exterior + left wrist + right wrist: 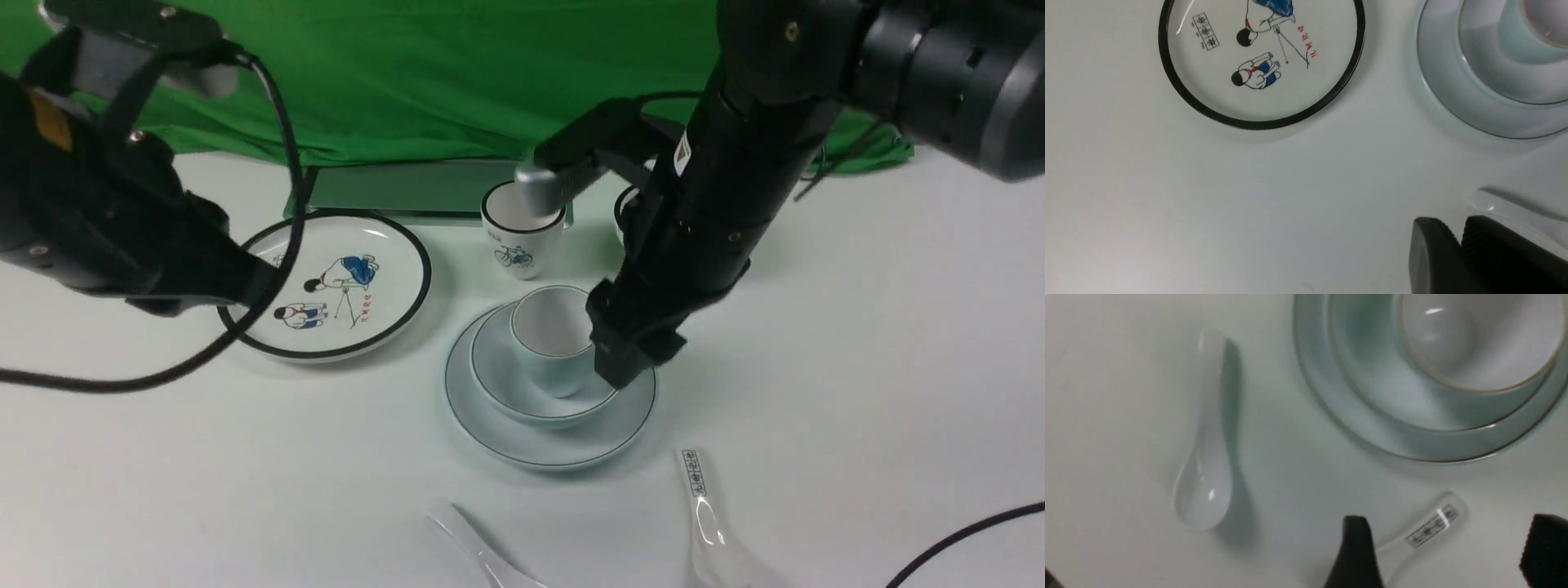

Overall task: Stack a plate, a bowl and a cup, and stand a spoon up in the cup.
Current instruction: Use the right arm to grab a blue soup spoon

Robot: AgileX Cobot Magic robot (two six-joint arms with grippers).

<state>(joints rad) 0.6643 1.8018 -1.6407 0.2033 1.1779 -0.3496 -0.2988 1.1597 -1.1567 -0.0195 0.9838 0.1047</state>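
The pale blue-grey plate [549, 445] lies mid-table with the bowl [502, 384] on it and the light-blue cup [551, 331] standing upright in the bowl. My right gripper [624, 363] hangs just right of the cup, above the bowl's rim. Its fingers [1355, 551] stand wide apart with nothing held, so the right gripper [1449, 549] is open. The plain white spoon [482, 551] [1204, 473] lies flat near the front edge. My left gripper [249, 286] hovers at the far left. In its wrist view the left gripper [1457, 241] is shut and empty.
A black-rimmed cartoon plate [326, 282] lies left of the stack. A bicycle cup [522, 233] stands behind the stack. A spoon with a printed handle [704, 506] lies front right. A black cable [963, 535] crosses the front right corner. Green cloth [449, 73] covers the back.
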